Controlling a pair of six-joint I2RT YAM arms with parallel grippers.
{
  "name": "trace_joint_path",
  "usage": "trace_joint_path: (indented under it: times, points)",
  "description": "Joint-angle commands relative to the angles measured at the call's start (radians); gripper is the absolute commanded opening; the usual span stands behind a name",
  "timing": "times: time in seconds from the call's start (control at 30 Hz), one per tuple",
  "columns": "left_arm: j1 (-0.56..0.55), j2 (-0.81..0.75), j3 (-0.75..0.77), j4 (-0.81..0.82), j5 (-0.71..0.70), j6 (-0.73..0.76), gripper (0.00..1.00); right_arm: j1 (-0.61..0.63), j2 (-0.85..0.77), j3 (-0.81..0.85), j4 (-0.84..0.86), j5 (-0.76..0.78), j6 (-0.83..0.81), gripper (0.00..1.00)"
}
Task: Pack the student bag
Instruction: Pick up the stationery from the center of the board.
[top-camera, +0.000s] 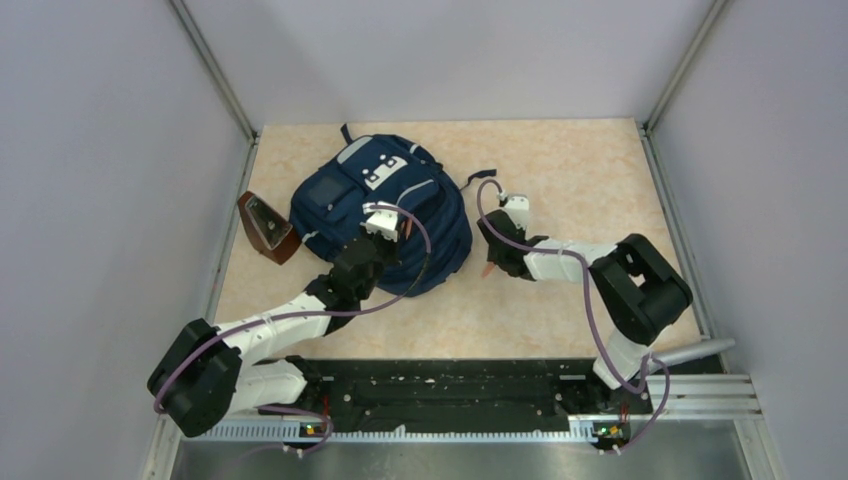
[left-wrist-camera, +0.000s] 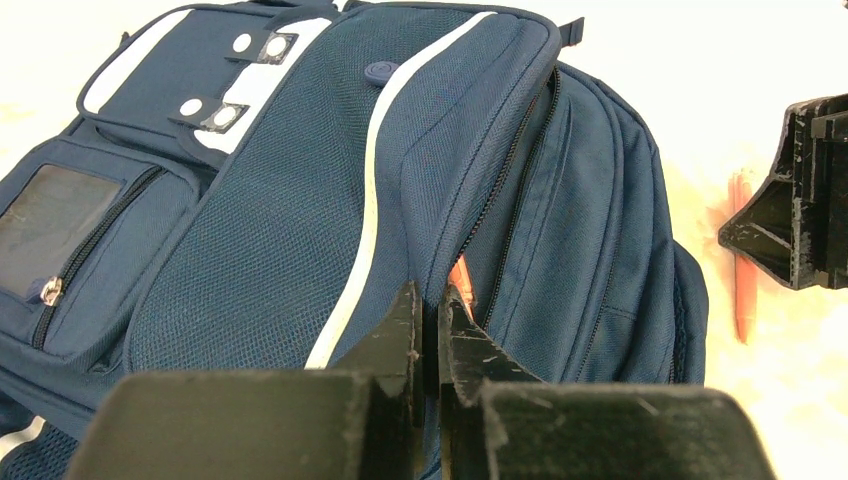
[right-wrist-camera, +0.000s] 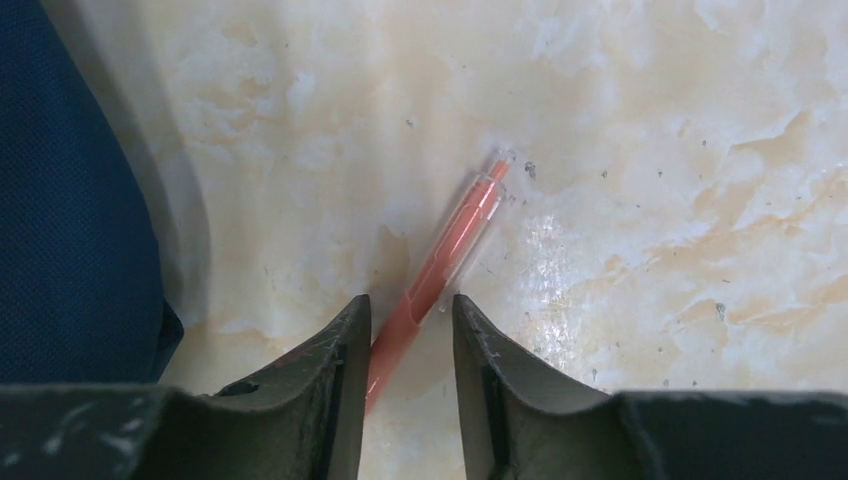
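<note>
We are working on picking up the slim orange plastic pen lying just right of the large navy fabric student bag. Our right gripper is straddling it, jaws half-apart. Our left gripper is pinching tight at the bag's zip opening. Next we are likely needing a square close, then a lift toward that opening.

An orange pen and brown triangular object lie on the table.

The table has a peach, marble-patterned top (glossy enough to catch pale glare). Plain lilac-grey walls close it in at 9, 12 and 3 o'clock, with slanting metal posts at the far corners. A ribbed aluminium rail runs along 6 o'clock. The light is soft and even.
</note>
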Motion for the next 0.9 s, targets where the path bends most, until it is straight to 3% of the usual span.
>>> trace_joint_path:
  times: [0.0,0.17,0.27,0.37,0.6,0.87]
  points:
    - [-0.011,-0.008,0.018,0.078,0.025,0.0,0.0,-0.007,-0.02,-0.001,-0.04,-0.005,-0.025,0.29]
    - [-0.012,-0.007,0.018,0.078,0.028,0.0,0.0,-0.007,-0.093,-0.05,-0.001,-0.039,-0.06,0.15]
    - [-0.012,-0.007,0.018,0.078,0.028,0.0,0.0,-0.007,-0.13,-0.067,0.007,-0.047,-0.079,0.12]
    - [-0.012,-0.007,0.018,0.077,0.028,0.0,0.0,-0.007,-0.145,-0.065,-0.004,-0.036,-0.098,0.13]
    - [-0.012,-0.007,0.018,0.077,0.028,0.002,0.0,-0.01,-0.116,-0.021,-0.044,-0.005,-0.11,0.3]
    - [-0.012,-0.011,0.018,0.075,0.028,0.003,0.0,-0.043,-0.076,0.011,-0.043,-0.117,-0.093,0.29]
